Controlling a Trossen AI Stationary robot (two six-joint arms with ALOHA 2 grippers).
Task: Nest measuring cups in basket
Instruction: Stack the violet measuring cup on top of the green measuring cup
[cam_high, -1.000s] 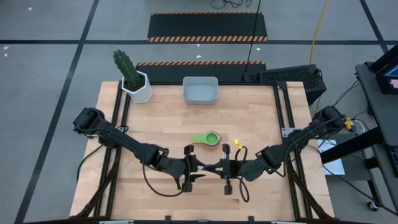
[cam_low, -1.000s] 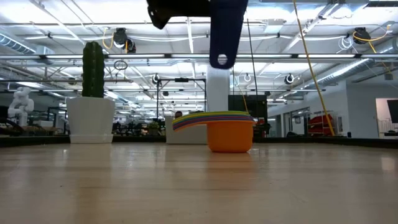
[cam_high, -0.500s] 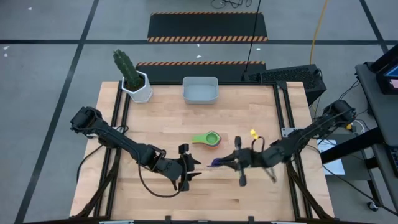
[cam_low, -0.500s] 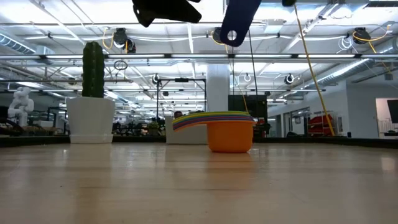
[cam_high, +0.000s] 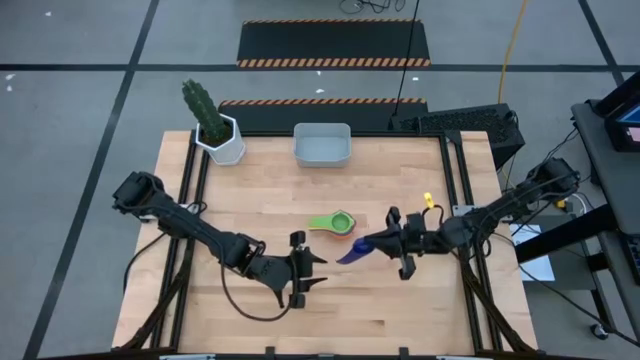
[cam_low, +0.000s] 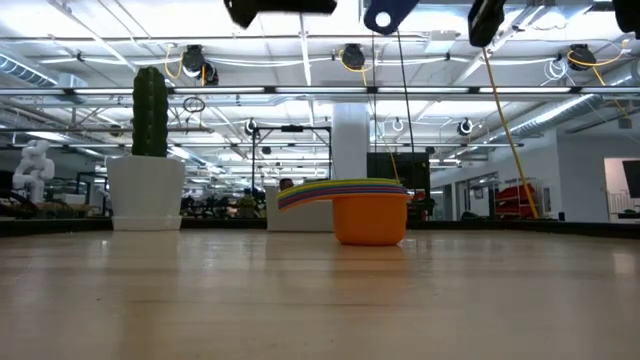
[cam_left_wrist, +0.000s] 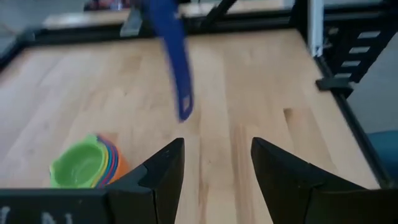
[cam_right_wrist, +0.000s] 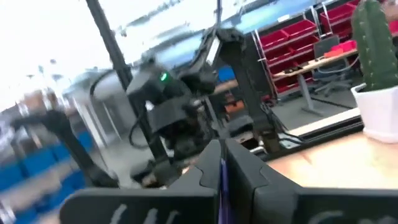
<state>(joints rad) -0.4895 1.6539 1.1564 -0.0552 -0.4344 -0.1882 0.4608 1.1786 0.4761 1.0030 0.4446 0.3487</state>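
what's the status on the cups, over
Right claw shut on dark blue cup, carried above the table. Left claw open, empty. Stack of cups mid-table; basket empty. Nothing blocking.

grey floor, striped mats, ceiling lights

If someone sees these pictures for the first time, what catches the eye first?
The right gripper holds a dark blue measuring cup in the air, just right of the stack of nested cups at mid-table. The basket sits at the far edge beside a potted cactus.
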